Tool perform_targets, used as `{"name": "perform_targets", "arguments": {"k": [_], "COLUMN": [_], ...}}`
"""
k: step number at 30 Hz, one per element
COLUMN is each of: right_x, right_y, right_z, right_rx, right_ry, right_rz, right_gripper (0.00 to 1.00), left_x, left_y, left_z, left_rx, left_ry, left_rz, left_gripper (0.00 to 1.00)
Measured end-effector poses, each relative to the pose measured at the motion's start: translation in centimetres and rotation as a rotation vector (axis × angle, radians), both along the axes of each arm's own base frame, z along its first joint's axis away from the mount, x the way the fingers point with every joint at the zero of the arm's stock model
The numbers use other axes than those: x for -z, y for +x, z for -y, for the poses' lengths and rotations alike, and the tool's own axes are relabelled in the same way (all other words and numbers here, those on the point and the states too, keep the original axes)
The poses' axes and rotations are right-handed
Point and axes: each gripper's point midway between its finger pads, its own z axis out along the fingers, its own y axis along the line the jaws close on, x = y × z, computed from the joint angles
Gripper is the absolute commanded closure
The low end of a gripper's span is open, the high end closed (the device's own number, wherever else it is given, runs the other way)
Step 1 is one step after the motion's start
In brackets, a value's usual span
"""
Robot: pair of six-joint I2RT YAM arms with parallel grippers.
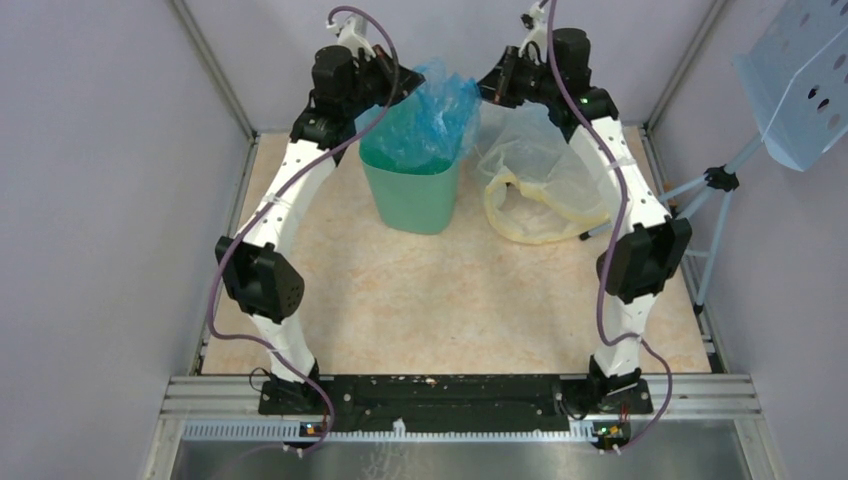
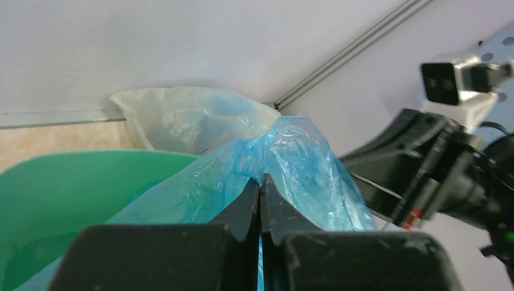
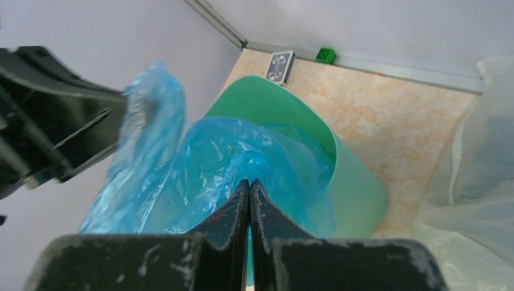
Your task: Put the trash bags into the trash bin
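1. Status: trash bag (image 1: 435, 112) hanging partly inside trash bin (image 1: 412, 195), upper part bunched above the rim. Bin standing at 12 o'clock from the centre of the table (image 1: 450, 310).
2. Left gripper (image 2: 260, 182): fingers pressed together on a fold of the blue film, at about 12 o'clock of the bin rim in the top view.
3. Right gripper (image 3: 250, 183): fingers pinched tight on another fold of the same bag, at about 2 o'clock of the rim.
4. Judged step: lowering and seating the bag in the bin. Roughly halfway, with much film above the rim.
5. Lower both wrists together and slowly toward the bin mouth. Avoid uneven descent, likely to drag film over one side of the rim.
6. Steer both pinch points inward, over the opening, before letting go. Otherwise, thin crinkly film likely to spring back and spill over the edge.
7. Avoid pressing on the rim: light bin, probably easy to tip or slide.
8. Stay apart from clear yellowish bag (image 1: 545, 190), lying just beside the bin at 3 o'clock. Risk of snagging it on the way down.
9. Release only with the bulk of the film below the rim. Open one gripper first, check, then open the other.
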Motion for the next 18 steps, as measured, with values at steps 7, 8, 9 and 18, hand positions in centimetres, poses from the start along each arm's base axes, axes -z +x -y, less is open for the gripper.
{"name": "perform_targets", "arguments": {"k": [7, 8, 9, 18], "right_x": [-3.7, -3.8, -3.8, -0.4], "right_y": [-3.4, -3.7, -4.1, -7.2], "right_z": [1.2, 1.2, 1.0, -3.5], "right_rx": [0.004, -0.001, -0.006, -0.084], "right_ry": [-0.002, -0.003, -0.007, -0.124], "right_rz": [0.078, 0.083, 0.086, 0.038], "right_gripper": [1.0, 1.0, 1.0, 1.0], "left_x": [2.5, 3.5, 4.8, 12.1], "left_y": [1.2, 1.2, 1.3, 1.3], "left_z": [1.9, 2.0, 2.0, 1.6], "left_rx": [0.041, 0.043, 0.043, 0.018], "left_ry": [-0.003, 0.002, 0.008, 0.09], "left_rz": [-0.036, -0.05, -0.07, -0.204], "left_gripper": [1.0, 1.0, 1.0, 1.0]}}
